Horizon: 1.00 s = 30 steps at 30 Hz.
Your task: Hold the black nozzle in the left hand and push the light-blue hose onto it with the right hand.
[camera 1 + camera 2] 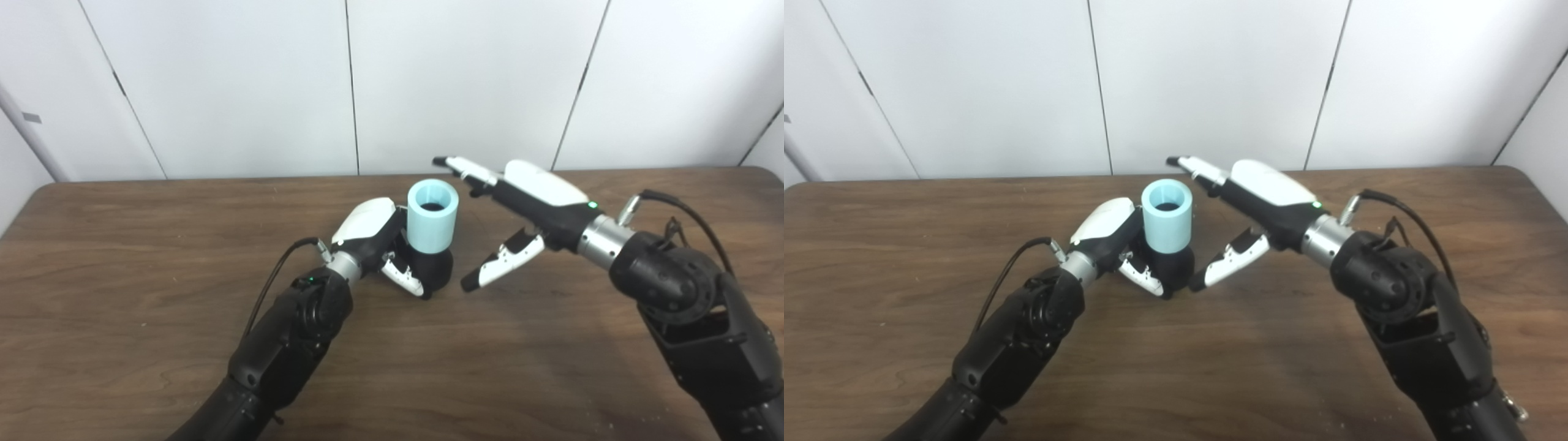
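Note:
The black nozzle (436, 268) stands upright on the table with the light-blue hose (432, 223) seated on its top, open end up. My left hand (380, 242) is shut on the black nozzle from the left, its fingers wrapped around the base. My right hand (520, 211) hovers just right of the hose, open, with its fingers (468, 168) stretched out above and behind the hose rim and its thumb (499, 266) pointing down toward the nozzle. It touches neither part.
The brown wooden table (153, 275) runs to a white panelled wall (245, 86) behind. Cables loop off both wrists (278, 269).

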Available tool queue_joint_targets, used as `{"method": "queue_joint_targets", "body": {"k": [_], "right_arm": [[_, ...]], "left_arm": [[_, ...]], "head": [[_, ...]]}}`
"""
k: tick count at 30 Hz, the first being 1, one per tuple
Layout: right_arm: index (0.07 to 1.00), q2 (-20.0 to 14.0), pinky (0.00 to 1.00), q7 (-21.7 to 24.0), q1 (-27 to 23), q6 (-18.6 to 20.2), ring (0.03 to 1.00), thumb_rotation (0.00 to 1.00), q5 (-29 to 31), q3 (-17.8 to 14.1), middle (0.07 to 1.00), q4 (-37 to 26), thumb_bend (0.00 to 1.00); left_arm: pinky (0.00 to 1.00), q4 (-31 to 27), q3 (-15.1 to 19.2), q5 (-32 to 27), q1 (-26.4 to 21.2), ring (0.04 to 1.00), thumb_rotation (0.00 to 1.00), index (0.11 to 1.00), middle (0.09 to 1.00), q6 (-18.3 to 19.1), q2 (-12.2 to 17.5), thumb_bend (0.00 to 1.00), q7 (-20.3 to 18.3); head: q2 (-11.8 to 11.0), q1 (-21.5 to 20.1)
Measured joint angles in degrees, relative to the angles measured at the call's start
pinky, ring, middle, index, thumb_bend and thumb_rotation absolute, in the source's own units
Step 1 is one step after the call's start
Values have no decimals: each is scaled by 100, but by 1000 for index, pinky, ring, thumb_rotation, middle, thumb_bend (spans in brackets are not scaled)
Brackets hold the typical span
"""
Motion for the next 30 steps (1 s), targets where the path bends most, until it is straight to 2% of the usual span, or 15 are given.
{"method": "queue_joint_targets", "body": {"k": [2, 5, 12, 16, 17, 18, 19, 20, 21, 22, 23, 26, 30], "right_arm": [[1000, 133, 707, -95, 86, 310, 897, 261, 198, -244, 990, -50, 849], [1000, 378, 658, -405, 348, 538, 852, 254, 328, -518, 972, -123, 863], [1000, 699, 664, -1019, 848, 761, 824, 217, 695, -1060, 959, -81, 869], [1000, 840, 666, -1237, 1185, 839, 827, 203, 881, -1123, 959, -140, 861], [1000, 906, 659, -1282, 1289, 900, 823, 197, 911, -1131, 959, -149, 861], [1000, 975, 656, -1348, 1392, 966, 821, 192, 947, -1131, 958, -157, 862], [1000, 1048, 653, -1394, 1484, 1020, 821, 189, 976, -1131, 958, -167, 865], [1000, 1136, 652, -1447, 1573, 1044, 820, 186, 995, -1129, 958, -181, 866], [1000, 1180, 649, -1473, 1612, 1058, 819, 180, 1016, -1122, 958, -198, 869], [1000, 1211, 648, -1500, 1629, 1060, 818, 177, 1033, -1119, 958, -218, 870], [1000, 1232, 651, -1542, 1632, 1061, 818, 172, 1044, -1118, 958, -256, 873], [1000, 1243, 659, -1624, 1624, 1054, 824, 168, 1091, -1105, 957, -372, 874], [1000, 1243, 667, -1641, 1677, 1054, 834, 162, 1110, -1049, 964, -371, 873]], "left_arm": [[564, 0, 2, -3, 0, 510, 0, 475, 501, 0, -1, 525, 0], [548, 0, 8, -8, 5, 511, 0, 475, 504, 0, 0, 525, 1], [511, -7, 32, -28, 26, 504, 0, 477, 497, -4, 6, 526, 4], [554, -137, 79, -81, 116, 546, 0, 476, 506, -2, 27, 525, -3], [555, -190, 101, -118, 150, 555, 0, 498, 486, -1, 35, 524, -8], [559, -239, 126, -163, 176, 565, 0, 575, 490, 2, 50, 538, -28], [569, -284, 145, -195, 190, 584, 36, 642, 569, 8, 68, 712, -79], [575, -315, 153, -220, 195, 596, 59, 684, 618, 10, 93, 819, -133], [631, -325, 165, -243, 195, 668, 81, 740, 694, 14, 105, 872, -158], [660, -351, 176, -258, 198, 704, 93, 769, 733, 19, 118, 899, -194], [743, -385, 188, -275, 207, 779, 111, 824, 809, 23, 127, 931, -220], [888, -515, 268, -378, 268, 875, 145, 896, 896, 62, 161, 976, -308], [949, -789, 452, -614, 502, 907, 160, 915, 915, 63, 213, 995, -377]], "head": [[0, 18], [-9, 9], [-18, 35], [-18, 44], [-18, 70], [-18, 70], [-26, 88], [-26, 88], [-18, 88], [-18, 88], [-18, 88], [-9, 97], [-18, 132]]}}
